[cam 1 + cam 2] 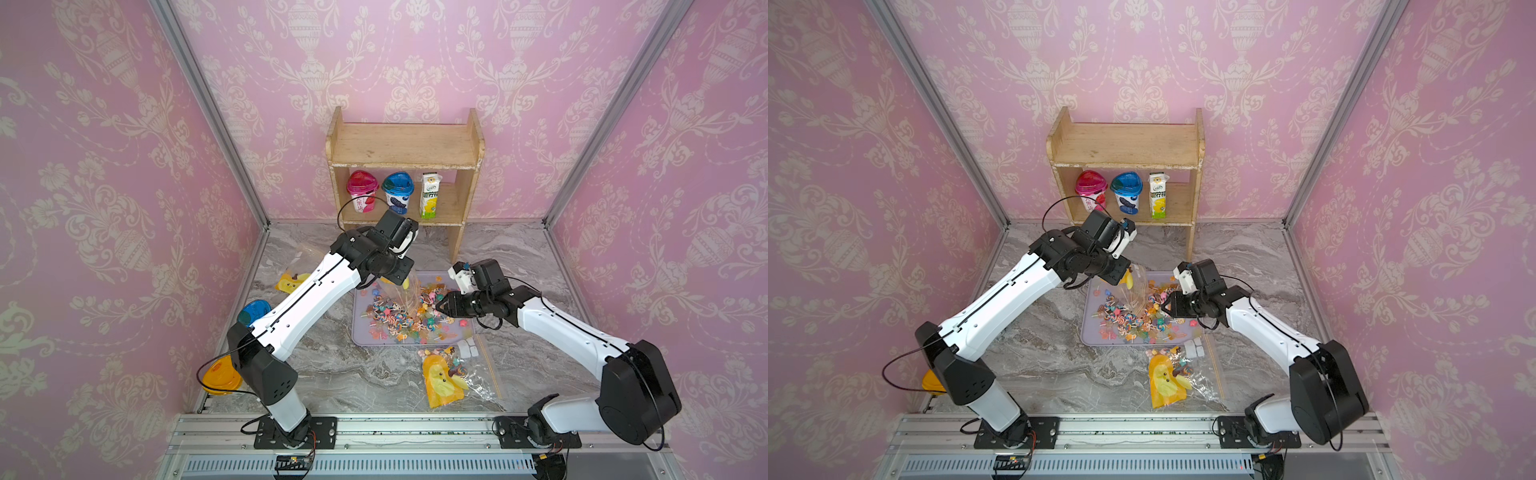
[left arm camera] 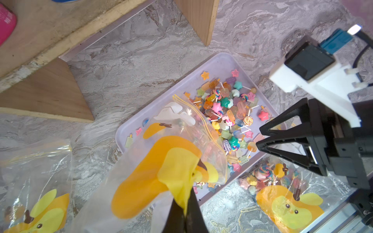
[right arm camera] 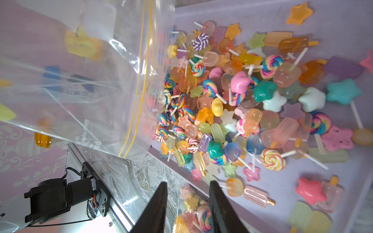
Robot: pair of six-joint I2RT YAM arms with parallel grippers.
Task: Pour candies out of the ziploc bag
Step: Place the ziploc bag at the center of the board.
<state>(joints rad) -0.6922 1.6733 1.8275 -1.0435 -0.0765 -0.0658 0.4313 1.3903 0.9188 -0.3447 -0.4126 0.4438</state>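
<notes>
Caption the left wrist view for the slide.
Left gripper pinches the ziploc bag, mouth down over the candies heaped in the tray.

We're in a robot test cell dressed up as a cosy room. Pink damask wallpaper [image 1: 104, 166] sits on panels framed by bare aluminium posts [image 1: 208, 108]. The left arm [image 1: 307, 299] and right arm [image 1: 573, 328] are bolted to a metal rail [image 1: 415, 432] along a marble-look tabletop [image 1: 353, 374]. At the back, a small wooden shelf [image 1: 405, 145] displays a pink-lidded cup [image 1: 363, 191], a blue-lidded cup [image 1: 397, 192] and a carton [image 1: 430, 195].

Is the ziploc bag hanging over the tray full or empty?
Apparently empty: the bag, pinched by the left pincer, hangs mouth-down, clear inside; candies heap in the tray.
</notes>
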